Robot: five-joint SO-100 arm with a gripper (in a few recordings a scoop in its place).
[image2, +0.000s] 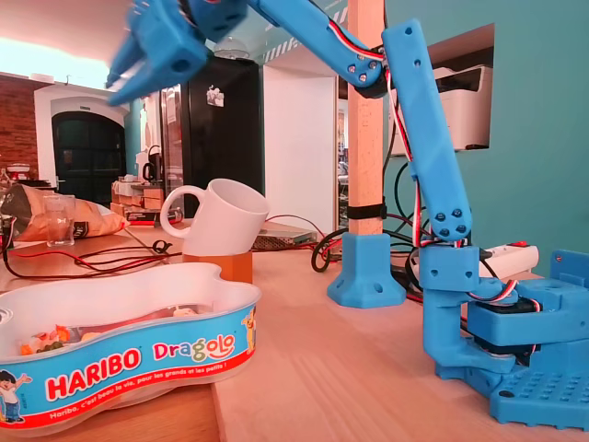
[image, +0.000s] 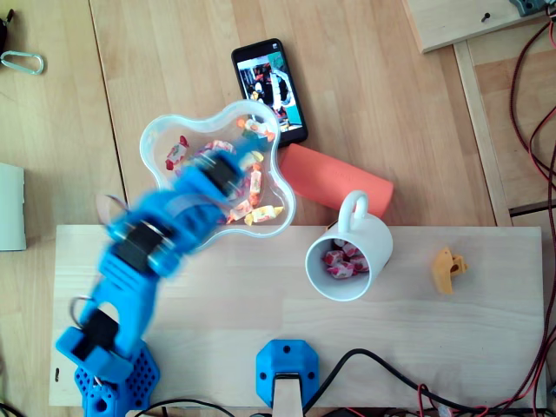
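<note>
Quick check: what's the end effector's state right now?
End effector: raised over the candy bowl and motion-blurred; it is slightly open and opening; whether it is holding anything cannot be told.

Blue printed arm (image2: 425, 129), black servos (image: 139, 246), red-white wires (image2: 342, 39), studded blue base (image2: 543, 391)
</note>
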